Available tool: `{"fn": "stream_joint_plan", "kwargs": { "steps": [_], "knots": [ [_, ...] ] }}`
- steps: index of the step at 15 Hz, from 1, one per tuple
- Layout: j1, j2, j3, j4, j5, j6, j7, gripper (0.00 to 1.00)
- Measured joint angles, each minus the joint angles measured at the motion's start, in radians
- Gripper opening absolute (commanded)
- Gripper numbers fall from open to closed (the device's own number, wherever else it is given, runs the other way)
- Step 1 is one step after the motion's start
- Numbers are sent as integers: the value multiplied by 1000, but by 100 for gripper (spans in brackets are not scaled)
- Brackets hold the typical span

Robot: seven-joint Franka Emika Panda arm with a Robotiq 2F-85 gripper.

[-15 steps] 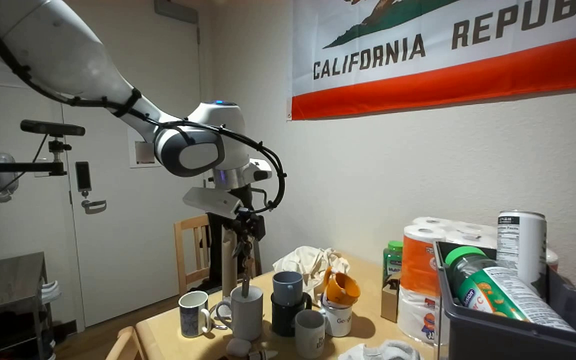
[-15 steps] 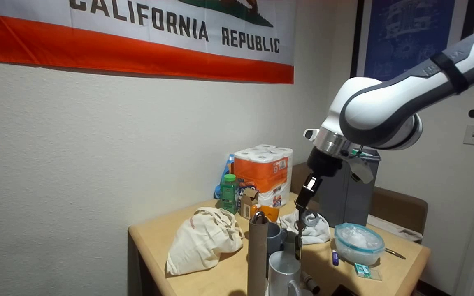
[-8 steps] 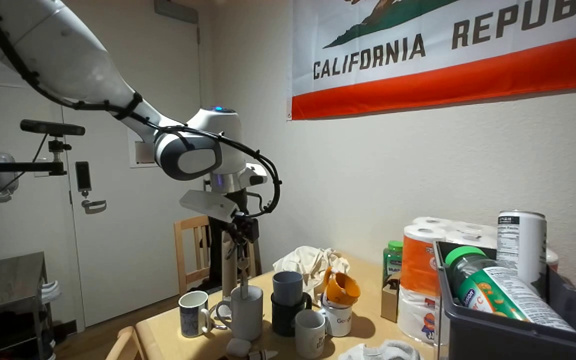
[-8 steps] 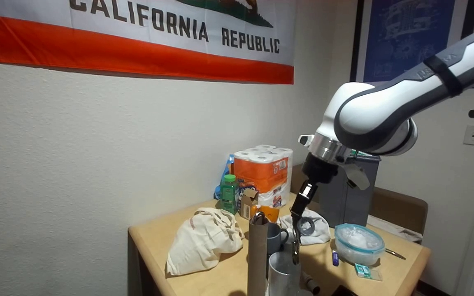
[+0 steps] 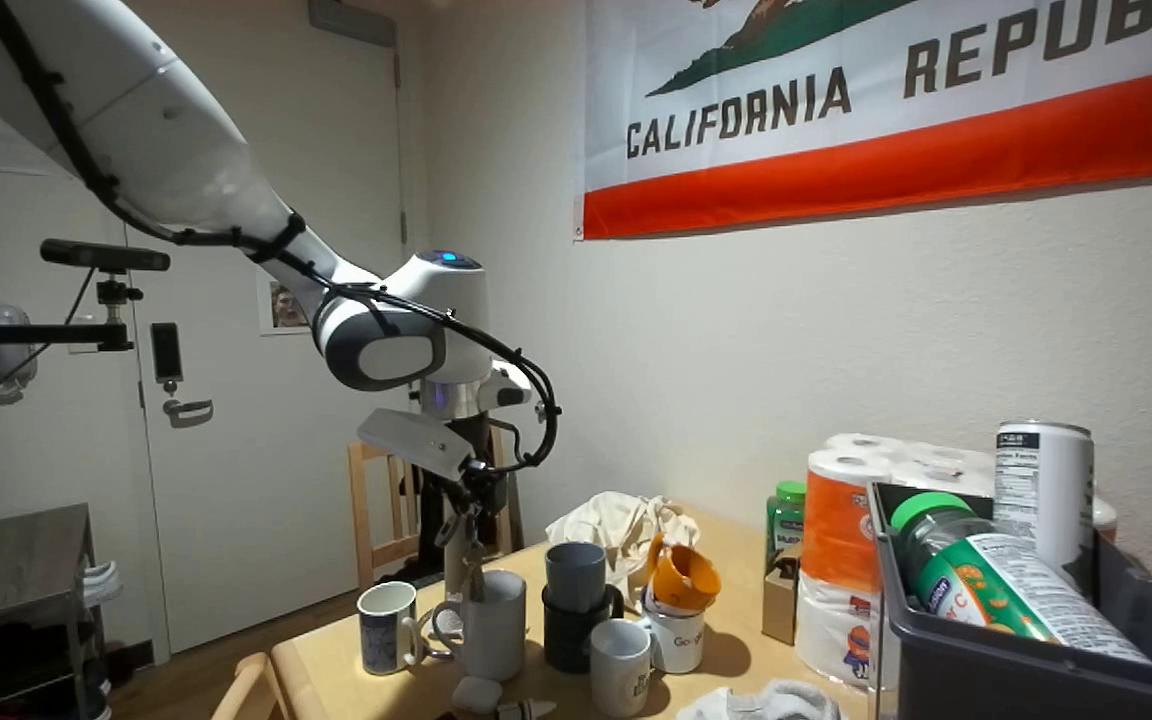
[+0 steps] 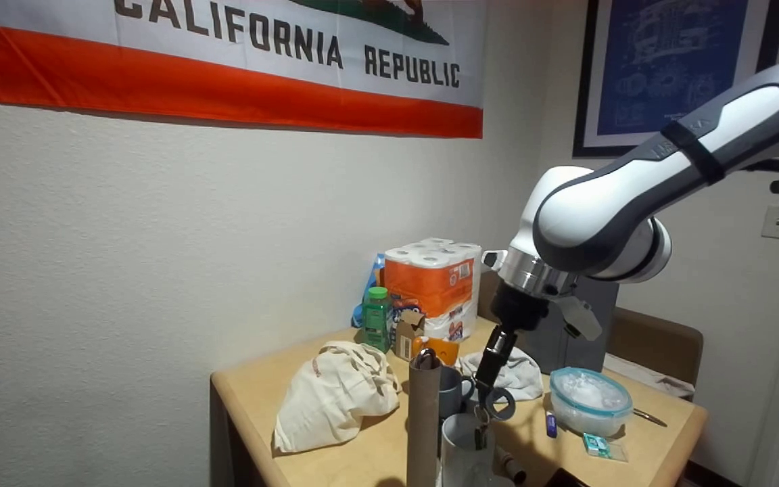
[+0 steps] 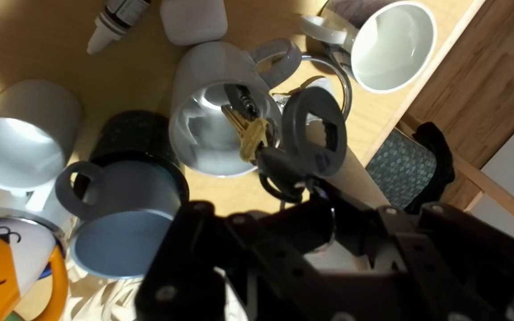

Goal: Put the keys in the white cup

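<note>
Pale wood makes up the desk (image 6: 349,467), shown in both exterior views with a white and dark grey robot arm (image 6: 599,210) angled above it. On it, in an exterior view, are an orange-and-white pack of paper rolls (image 6: 430,287) and a cream cloth bag (image 6: 335,399). An upright brown cardboard tube (image 6: 423,426) rises near the tall white mug (image 5: 498,635), which stands upright below the arm's end. A blue-grey mug (image 5: 576,572) is stacked on a black mug (image 5: 568,642) close by. Black fingers (image 6: 491,368) stand close together, with the bunch of metallic keys (image 7: 251,136) held at their tips. These hang at the white mug's mouth, their lower end appearing to dip inside the rim; a dark grey ring-shaped tag (image 7: 296,127) on the bunch hangs outside it.
</note>
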Motion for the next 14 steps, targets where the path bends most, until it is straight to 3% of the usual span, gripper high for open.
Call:
{"fn": "stream_joint_plan", "kwargs": {
  "steps": [7, 14],
  "knots": [
    [-13, 63, 11, -1, 17, 40, -28, 0],
    [-59, 126, 68, -2, 88, 173, -82, 0]
  ]
}}
